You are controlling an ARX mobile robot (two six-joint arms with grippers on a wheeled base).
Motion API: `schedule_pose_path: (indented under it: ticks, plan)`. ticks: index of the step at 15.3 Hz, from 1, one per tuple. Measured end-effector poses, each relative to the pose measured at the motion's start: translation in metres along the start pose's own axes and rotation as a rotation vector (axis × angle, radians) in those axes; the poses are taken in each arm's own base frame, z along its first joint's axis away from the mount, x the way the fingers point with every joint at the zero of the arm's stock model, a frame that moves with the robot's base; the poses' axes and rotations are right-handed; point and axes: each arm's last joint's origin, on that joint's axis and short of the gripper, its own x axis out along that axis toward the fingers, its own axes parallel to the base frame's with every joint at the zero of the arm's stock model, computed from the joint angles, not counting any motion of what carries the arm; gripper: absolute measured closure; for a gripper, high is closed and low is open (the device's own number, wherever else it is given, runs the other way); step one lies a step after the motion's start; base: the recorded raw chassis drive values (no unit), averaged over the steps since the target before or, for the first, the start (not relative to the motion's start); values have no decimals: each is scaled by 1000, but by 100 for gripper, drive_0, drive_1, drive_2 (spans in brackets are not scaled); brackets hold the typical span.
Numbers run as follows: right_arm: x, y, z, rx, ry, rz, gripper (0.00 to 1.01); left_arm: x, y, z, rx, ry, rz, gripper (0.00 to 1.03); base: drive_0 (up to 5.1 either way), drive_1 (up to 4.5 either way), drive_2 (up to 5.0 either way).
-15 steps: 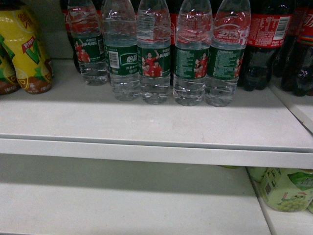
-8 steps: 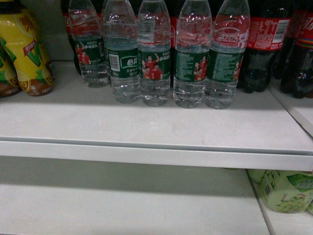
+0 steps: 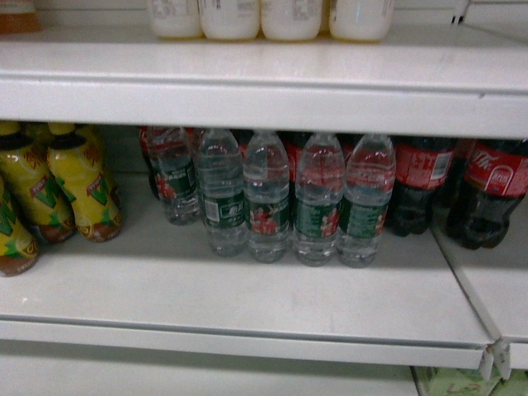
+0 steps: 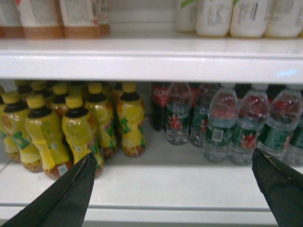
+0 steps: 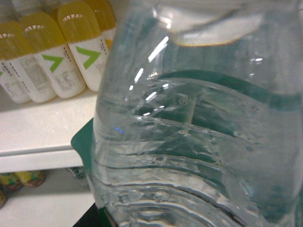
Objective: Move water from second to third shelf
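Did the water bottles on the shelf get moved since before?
Cannot tell. The row of water bottles sits lower and smaller in the head view, but so does its shelf; the bottles look unmoved on it, so probably the camera shifted.

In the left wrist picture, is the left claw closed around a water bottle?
No, the left claw is open and empty, its fingers spread wide before the shelf.

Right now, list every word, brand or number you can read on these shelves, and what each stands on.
"Coca-Cola" script, partly legible: red label of the cola bottle.
Water bottles' green labels: print too blurred to read.
Yellow drink bottles: logo unreadable.
White bottles with green chevrons: small print too small.
No prices or signs readable.
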Motion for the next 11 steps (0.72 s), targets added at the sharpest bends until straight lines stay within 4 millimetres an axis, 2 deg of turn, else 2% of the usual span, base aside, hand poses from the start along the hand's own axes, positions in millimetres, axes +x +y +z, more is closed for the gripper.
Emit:
schedule_pose_path:
  ticks: [7, 11]
  plan:
    - [0, 1, 3, 0, -11, 2, 59, 0, 0, 0, 0, -3, 0, 5, 0, 0, 0]
    - [0, 0, 2, 0, -8, -5, 59, 0, 0, 0, 0, 0, -1, 5, -417, 224, 224]
